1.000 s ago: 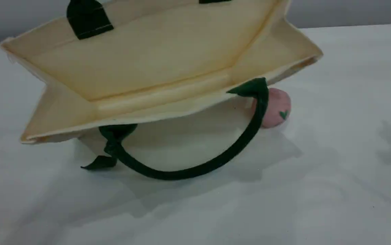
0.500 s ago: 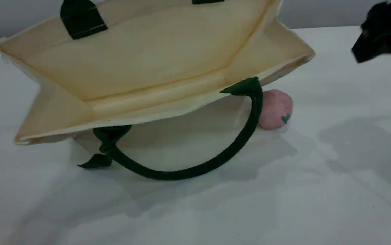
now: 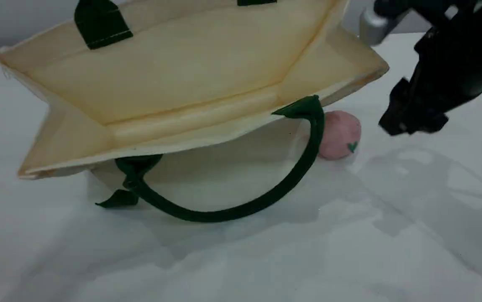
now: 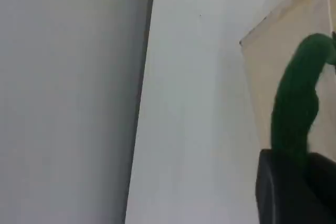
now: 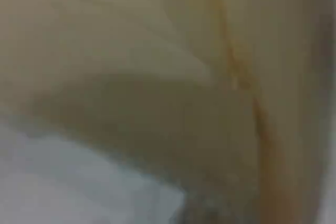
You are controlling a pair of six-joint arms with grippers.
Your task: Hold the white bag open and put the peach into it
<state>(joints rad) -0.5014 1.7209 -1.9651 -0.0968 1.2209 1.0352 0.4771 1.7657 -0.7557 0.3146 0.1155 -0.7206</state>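
Observation:
The white bag (image 3: pixel 190 79) hangs tilted with its mouth wide open toward the scene camera. One dark green rope handle (image 3: pixel 241 212) droops onto the table in front. In the left wrist view my left gripper (image 4: pixel 296 163) is shut on the other green handle (image 4: pixel 299 98), beside the bag's cream wall (image 4: pixel 262 66). The pink peach (image 3: pixel 341 134) lies on the table just outside the bag's right corner, behind the drooping handle. My right gripper (image 3: pixel 413 119) hovers a short way to the right of the peach, apart from it; its jaws are too dark and blurred to read.
The white table (image 3: pixel 350 243) spreads in front and to the right. The right wrist view is a blur of cream bag fabric (image 5: pixel 157 77) close to the camera, with a patch of table (image 5: pixel 63 182) at its lower left.
My right arm has come in from the upper right and dropped toward the peach. The bag shifted slightly left at first, then held still. The peach rolled a little.

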